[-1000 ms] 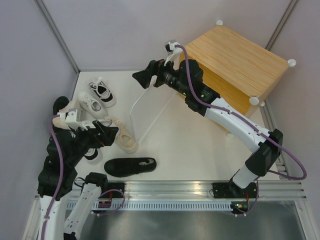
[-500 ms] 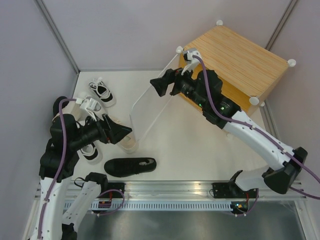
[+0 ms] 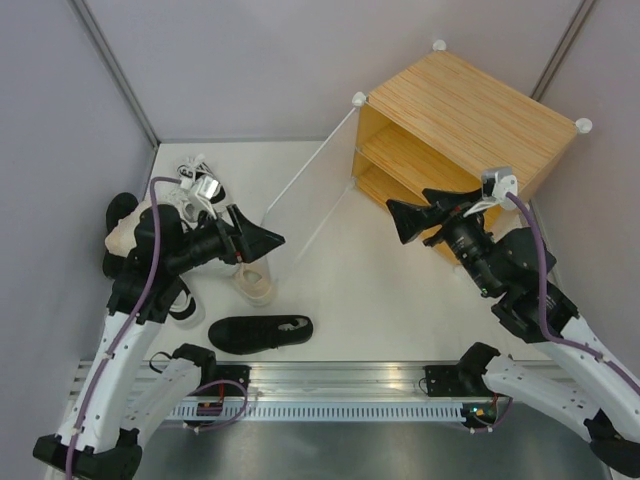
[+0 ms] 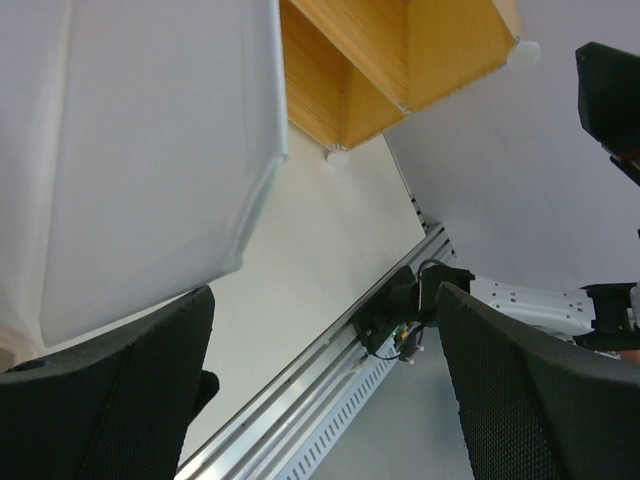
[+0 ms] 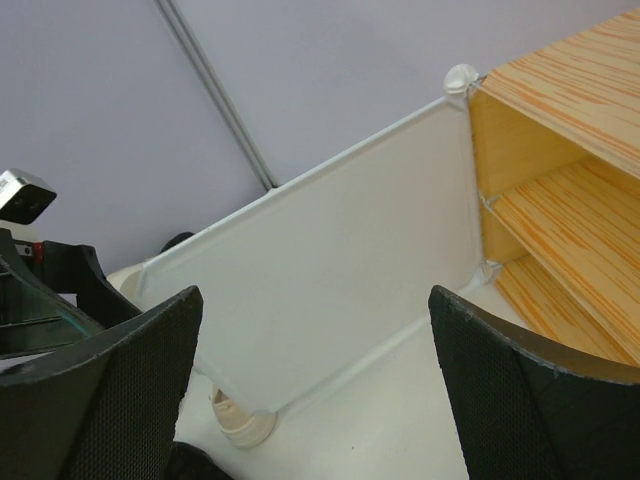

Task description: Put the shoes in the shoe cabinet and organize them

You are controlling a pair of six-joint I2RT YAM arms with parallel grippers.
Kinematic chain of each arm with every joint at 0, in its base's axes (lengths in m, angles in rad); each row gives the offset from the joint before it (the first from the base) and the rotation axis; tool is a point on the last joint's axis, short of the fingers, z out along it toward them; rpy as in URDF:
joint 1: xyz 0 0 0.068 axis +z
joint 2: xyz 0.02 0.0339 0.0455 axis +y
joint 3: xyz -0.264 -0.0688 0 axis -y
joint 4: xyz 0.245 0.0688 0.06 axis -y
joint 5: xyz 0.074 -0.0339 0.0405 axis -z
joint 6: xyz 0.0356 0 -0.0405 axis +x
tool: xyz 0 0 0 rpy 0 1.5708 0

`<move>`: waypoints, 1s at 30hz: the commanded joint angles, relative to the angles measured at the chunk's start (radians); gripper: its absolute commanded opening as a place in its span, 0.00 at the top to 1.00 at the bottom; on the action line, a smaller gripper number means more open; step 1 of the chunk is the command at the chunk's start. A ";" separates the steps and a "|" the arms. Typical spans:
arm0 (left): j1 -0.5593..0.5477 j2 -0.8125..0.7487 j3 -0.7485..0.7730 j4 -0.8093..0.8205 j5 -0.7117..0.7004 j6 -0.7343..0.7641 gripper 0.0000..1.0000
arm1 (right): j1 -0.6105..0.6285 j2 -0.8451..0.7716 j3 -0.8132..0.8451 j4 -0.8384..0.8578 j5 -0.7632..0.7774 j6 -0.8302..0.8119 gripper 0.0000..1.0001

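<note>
Black, all over: one low lace-up shoe [image 3: 262, 333] lies alone on the white surface [image 3: 380, 290], nearest the arm bases.

Cream lace-up shoe [image 3: 254, 284]: just beyond it, at the foot of the door's free edge; whether the two touch cannot be told.

Left end effector [image 3: 268, 240]: above the cream shoe, fingers spread wide with nothing between them.

Right end effector [image 3: 408, 214]: in front of the cabinet mouth, likewise spread wide and empty.

Frosted white door panel [image 3: 305, 195]: swung partly out from the cabinet's far-left corner.

Shoe cabinet [image 3: 470, 110]: wood-grain top, at the far right. The visible parts of its inner shelf [image 3: 400, 150] and floor carry no shoe.

Remaining shoes: clustered far left and partly hidden by the left arm, among them a white sneaker with black trim [image 3: 195, 172] and a second black shoe [image 3: 120, 208].

Step in hand, as judged: door partly opened, shelving not yet begun. The next move calls for pushing the door further open with the left end effector.
</note>
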 commanded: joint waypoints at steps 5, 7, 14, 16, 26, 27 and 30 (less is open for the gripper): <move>-0.182 0.111 0.010 0.145 -0.208 -0.056 0.06 | 0.003 -0.090 -0.052 -0.064 0.068 0.005 0.02; -0.191 0.119 0.014 0.139 -0.290 -0.045 0.06 | 0.003 -0.097 -0.049 -0.084 0.070 -0.004 0.02; -0.191 0.169 0.072 0.114 -0.613 0.073 0.05 | 0.003 -0.128 -0.060 -0.107 0.070 -0.041 0.02; -0.190 0.226 0.112 0.114 -0.653 0.107 0.05 | 0.003 -0.131 -0.060 -0.124 0.073 -0.050 0.02; -0.188 0.531 0.264 0.228 -0.817 0.225 0.02 | 0.003 -0.174 -0.070 -0.162 0.068 -0.081 0.02; -0.185 0.562 0.298 0.240 -0.835 0.246 0.02 | 0.003 -0.177 -0.070 -0.168 0.070 -0.085 0.02; -0.173 0.674 0.385 0.263 -0.838 0.269 0.01 | 0.003 -0.188 -0.070 -0.182 0.068 -0.093 0.02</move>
